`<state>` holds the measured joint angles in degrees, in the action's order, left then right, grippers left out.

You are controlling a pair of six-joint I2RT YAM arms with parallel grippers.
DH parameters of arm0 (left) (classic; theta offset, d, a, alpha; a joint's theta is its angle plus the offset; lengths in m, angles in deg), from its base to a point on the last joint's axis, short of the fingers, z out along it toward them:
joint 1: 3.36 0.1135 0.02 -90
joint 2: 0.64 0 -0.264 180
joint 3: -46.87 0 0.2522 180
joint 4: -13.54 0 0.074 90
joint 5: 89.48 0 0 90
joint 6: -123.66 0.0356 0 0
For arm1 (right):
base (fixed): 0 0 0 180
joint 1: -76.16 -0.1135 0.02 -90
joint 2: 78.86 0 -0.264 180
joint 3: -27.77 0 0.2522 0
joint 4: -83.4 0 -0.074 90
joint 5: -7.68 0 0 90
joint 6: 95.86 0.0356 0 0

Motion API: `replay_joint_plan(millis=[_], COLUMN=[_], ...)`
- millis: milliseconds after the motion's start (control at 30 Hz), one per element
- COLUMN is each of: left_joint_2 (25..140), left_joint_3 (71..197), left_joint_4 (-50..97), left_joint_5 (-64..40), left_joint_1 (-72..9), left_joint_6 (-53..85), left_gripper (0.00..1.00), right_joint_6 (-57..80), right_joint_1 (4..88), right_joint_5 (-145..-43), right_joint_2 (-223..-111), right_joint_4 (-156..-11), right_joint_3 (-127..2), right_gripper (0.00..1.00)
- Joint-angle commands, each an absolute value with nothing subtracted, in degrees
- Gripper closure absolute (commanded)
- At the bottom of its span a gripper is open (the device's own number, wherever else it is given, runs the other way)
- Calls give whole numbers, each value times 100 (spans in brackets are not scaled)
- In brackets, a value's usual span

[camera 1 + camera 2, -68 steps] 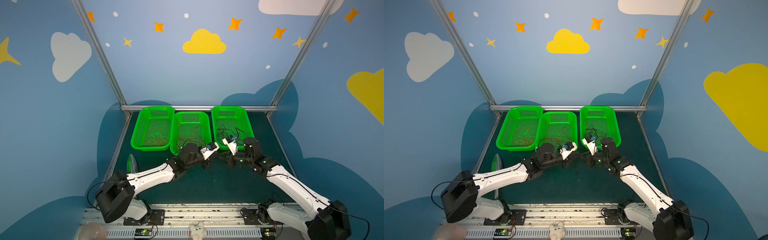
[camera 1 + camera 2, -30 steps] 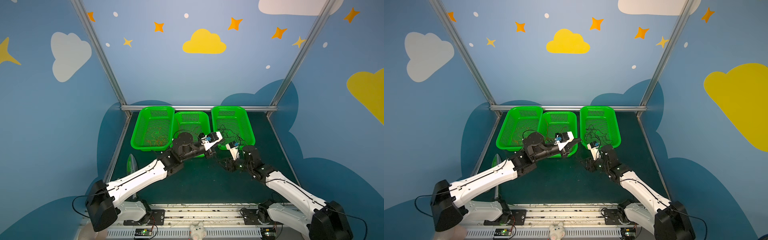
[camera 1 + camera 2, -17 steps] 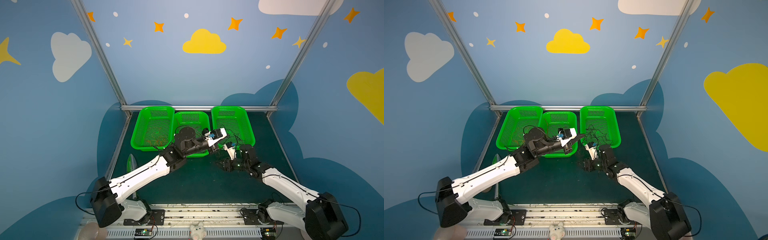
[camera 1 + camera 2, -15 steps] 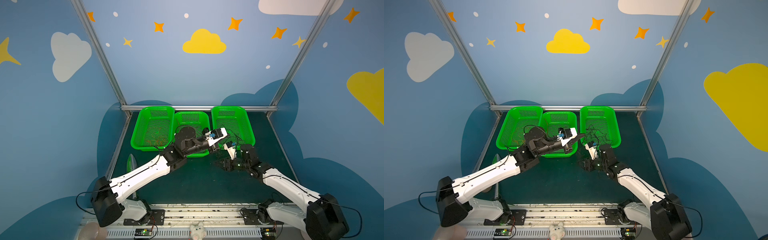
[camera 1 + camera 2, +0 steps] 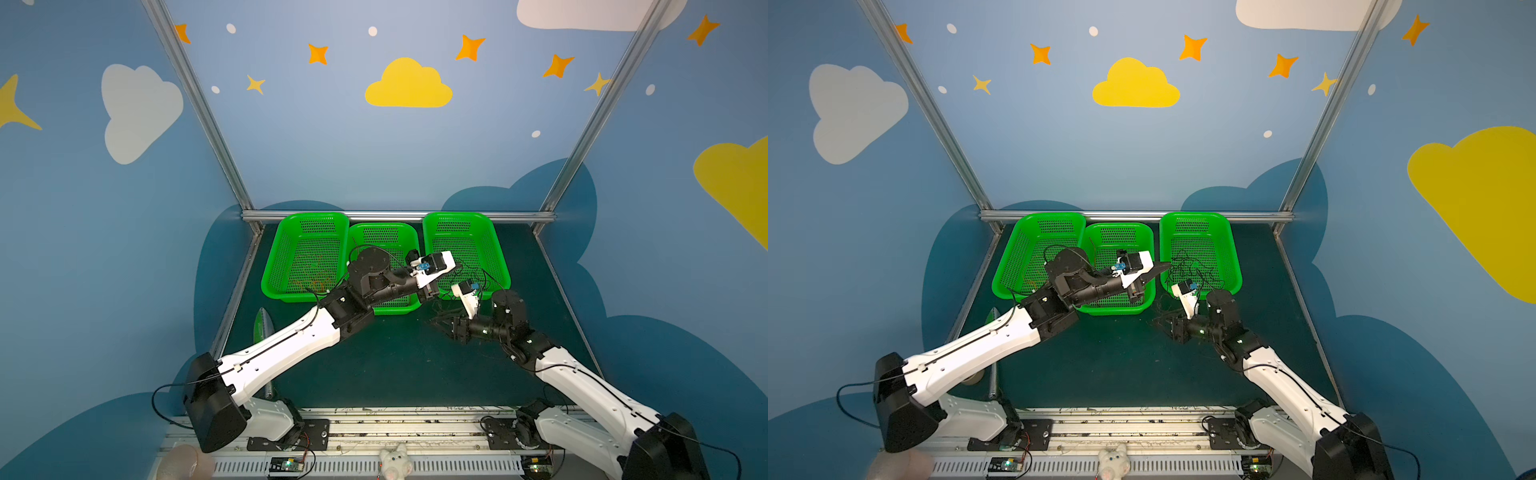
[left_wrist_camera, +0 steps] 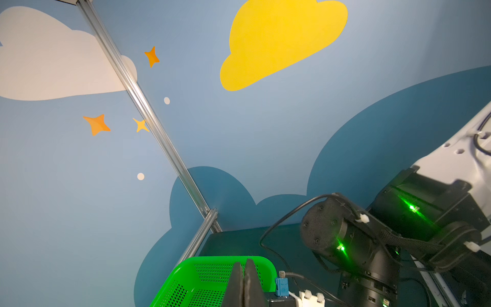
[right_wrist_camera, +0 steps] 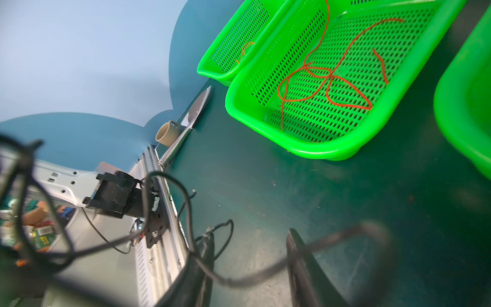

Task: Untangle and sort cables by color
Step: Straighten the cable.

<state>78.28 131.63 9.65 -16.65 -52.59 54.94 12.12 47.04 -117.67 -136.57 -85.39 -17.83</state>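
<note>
Right wrist view: black cables [image 7: 252, 281] lying loose over the mat [image 7: 345, 186], one strand crossing between the parted jaws of the right gripper [image 7: 249, 232]. More of the tangle draped over the right basket [image 5: 1200, 215] rim, just beside the left gripper [image 5: 1165, 265], which is pressed shut; strand pinched or not, cannot tell. Close on a single centred strand only, then draw apart slowly and low. Versus a second back: left gripper stretched further toward that basket, right gripper hardly shifted.

nothing readable in any view tbh. if the green packet [image 5: 262, 328] by the desk's [image 5: 395, 374] left edge carries any print, it's way too small and blurry to make out.
</note>
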Motion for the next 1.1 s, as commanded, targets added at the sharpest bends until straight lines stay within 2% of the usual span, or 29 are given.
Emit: replay_joint_plan(millis=[0,333,567,800,1067], left_joint_2=[7870,7811,7774,7630,7622], left_joint_3=[13356,13564,13678,13596,13557], left_joint_4=[999,1128,1248,1341,1262], left_joint_5=[-1741,-1763,-1847,-2274,-2256], left_joint_1=[-5232,-5218,-5183,-5014,-4916], left_joint_6=[5551,5728,5866,5890,5831], left_gripper=[97,97,97,97,97], right_joint_6=[1174,1101,921,1129,1096], right_joint_1=[4708,4743,4725,4747,4764], right_joint_5=[-12004,-11215,-10919,-10111,-10190], right_joint_2=[-13769,-13508,-13105,-12316,-11843], right_joint_4=[-8639,-8338,-8344,-8526,-8566], right_joint_3=[-1858,-1606,-1451,-1101,-991], right_gripper=[61,46,40,37,35])
